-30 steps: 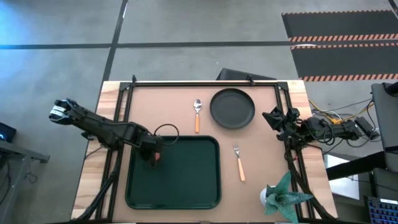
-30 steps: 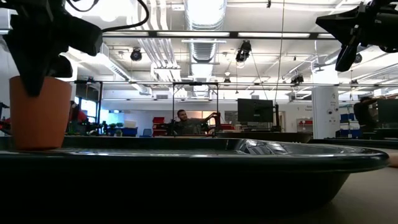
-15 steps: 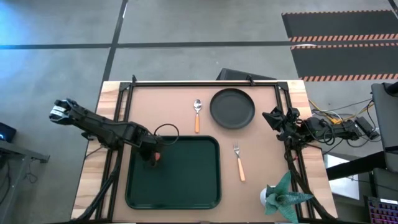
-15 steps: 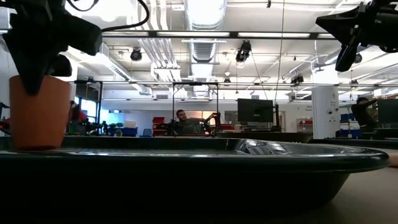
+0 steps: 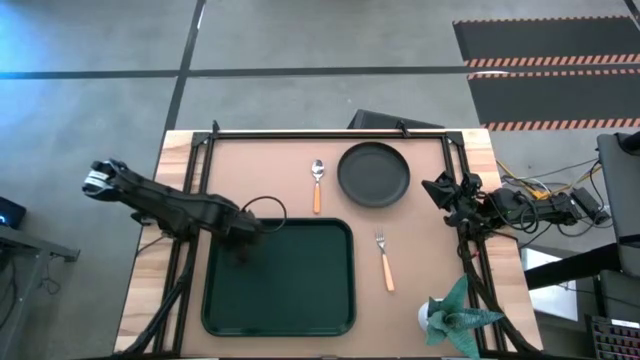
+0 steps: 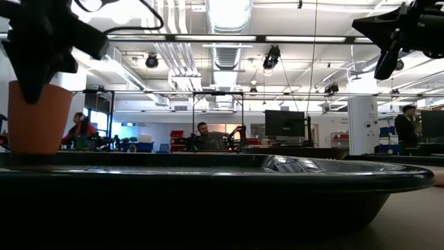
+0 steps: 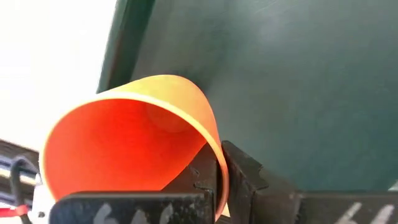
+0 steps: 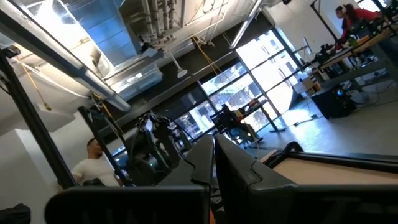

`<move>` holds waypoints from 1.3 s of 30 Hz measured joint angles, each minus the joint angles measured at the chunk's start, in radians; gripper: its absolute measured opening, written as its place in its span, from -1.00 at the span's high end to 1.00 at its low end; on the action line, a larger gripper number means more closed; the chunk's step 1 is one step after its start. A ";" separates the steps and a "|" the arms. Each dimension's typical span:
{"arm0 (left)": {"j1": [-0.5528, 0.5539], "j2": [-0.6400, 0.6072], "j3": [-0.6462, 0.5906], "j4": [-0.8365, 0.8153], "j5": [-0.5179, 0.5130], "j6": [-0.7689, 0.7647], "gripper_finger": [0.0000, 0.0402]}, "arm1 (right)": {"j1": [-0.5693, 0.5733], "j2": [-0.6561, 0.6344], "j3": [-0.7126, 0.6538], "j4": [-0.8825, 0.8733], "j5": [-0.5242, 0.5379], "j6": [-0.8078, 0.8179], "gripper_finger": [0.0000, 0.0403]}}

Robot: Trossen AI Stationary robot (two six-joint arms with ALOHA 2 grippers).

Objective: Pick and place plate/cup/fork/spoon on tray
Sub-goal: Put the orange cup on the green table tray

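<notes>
My left gripper [image 5: 243, 243] is over the far-left corner of the dark green tray [image 5: 290, 300] and is shut on the red cup [image 6: 38, 118]. From above the gripper hides the cup. The cup stands upright in the low view, its base just above the tray's near rim [image 6: 208, 173]. The dark plate [image 5: 373, 174] lies flat at the far middle of the table. The spoon [image 5: 317, 184] lies left of it. The fork [image 5: 384, 261] lies right of the tray. My right gripper [image 5: 440, 188] is shut and empty, raised at the table's right edge. My left gripper pinches the cup's wall at its rim [image 7: 214, 155], one finger inside the cup and one outside. The fingers come from above, slanting from the table's left. The cup is upright; its base is off the tray floor.
A small green plant in a pot [image 5: 455, 315] stands at the near right corner. A black frame rail [image 5: 330, 133] runs along the far edge. People show in the room behind the table.
My left gripper has risen a little and shifted slightly toward the table's far edge with the cup, which stays upright. The cup's red no longer shows from above.
</notes>
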 joint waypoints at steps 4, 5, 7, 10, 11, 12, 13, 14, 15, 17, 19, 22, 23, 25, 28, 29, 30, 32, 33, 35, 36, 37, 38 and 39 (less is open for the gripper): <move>0.007 0.043 -0.007 0.006 -0.002 0.031 1.00 | 0.000 0.000 0.000 0.001 0.000 -0.007 0.96; 0.009 0.051 -0.006 0.010 -0.002 0.033 1.00 | 0.000 0.000 0.000 0.001 0.000 -0.007 0.96; 0.011 0.066 -0.004 0.032 -0.002 0.050 1.00 | 0.000 0.000 0.000 0.003 0.000 -0.007 0.96; 0.012 0.076 -0.005 0.070 -0.002 0.057 1.00 | 0.000 0.000 0.000 0.003 0.000 -0.007 0.96; 0.013 0.080 -0.005 0.079 -0.002 0.057 1.00 | 0.000 0.000 0.000 0.003 0.000 -0.007 0.96; 0.012 0.082 -0.005 0.087 -0.001 0.054 1.00 | 0.000 0.000 0.000 0.003 0.000 -0.007 0.96; 0.012 0.084 -0.006 0.094 0.001 0.048 1.00 | 0.000 0.000 0.000 0.003 0.000 -0.007 0.96; 0.012 0.085 -0.005 0.101 0.002 0.047 1.00 | 0.000 0.000 0.000 0.003 0.000 -0.007 0.96; 0.012 0.085 -0.004 0.102 0.002 0.047 1.00 | 0.000 0.000 0.000 0.003 0.000 -0.007 0.96; 0.012 0.085 -0.004 0.104 0.003 0.037 1.00 | 0.000 0.000 0.000 0.004 0.000 -0.007 0.96; 0.012 0.083 -0.004 0.111 0.005 0.024 1.00 | 0.000 0.000 0.000 0.003 0.000 -0.007 0.96; 0.012 0.081 -0.001 0.110 0.005 0.022 1.00 | 0.000 0.000 0.000 0.003 0.000 -0.007 0.96; 0.012 0.081 0.003 0.110 0.006 0.022 1.00 | 0.000 0.000 0.000 0.003 0.000 -0.007 0.96; 0.012 0.081 0.011 0.111 0.006 0.022 1.00 | 0.000 0.000 0.000 0.003 0.000 -0.007 0.96; 0.012 0.078 0.017 0.110 0.006 0.022 0.98 | 0.000 0.000 0.000 0.003 0.000 -0.007 0.96; 0.012 0.077 0.018 0.110 0.007 0.022 0.96 | 0.000 0.000 0.000 0.003 0.000 -0.007 0.96; 0.012 0.076 0.018 0.110 0.007 0.022 0.93 | 0.000 0.000 0.000 0.003 0.000 -0.007 0.96; 0.012 0.076 0.017 0.109 0.007 0.022 0.85 | 0.000 0.000 0.000 0.003 0.000 -0.007 0.96; 0.012 0.076 0.016 0.109 0.007 0.022 0.80 | 0.000 0.000 0.000 0.003 -0.001 -0.007 0.96; 0.012 0.076 0.015 0.109 0.007 0.022 0.69 | 0.000 0.000 0.000 0.003 -0.001 -0.007 0.96; 0.012 0.076 0.015 0.109 0.007 0.022 0.64 | 0.000 0.000 0.000 0.003 0.000 -0.007 0.96; 0.012 0.076 0.017 0.108 0.007 0.022 0.59 | 0.000 0.000 0.000 0.003 0.000 -0.007 0.96; 0.012 0.076 0.023 0.107 0.007 0.022 0.54 | 0.000 0.000 0.000 0.003 0.000 -0.007 0.96; 0.012 0.076 0.033 0.109 0.007 0.022 0.50 | 0.000 0.000 0.000 0.003 0.000 -0.007 0.96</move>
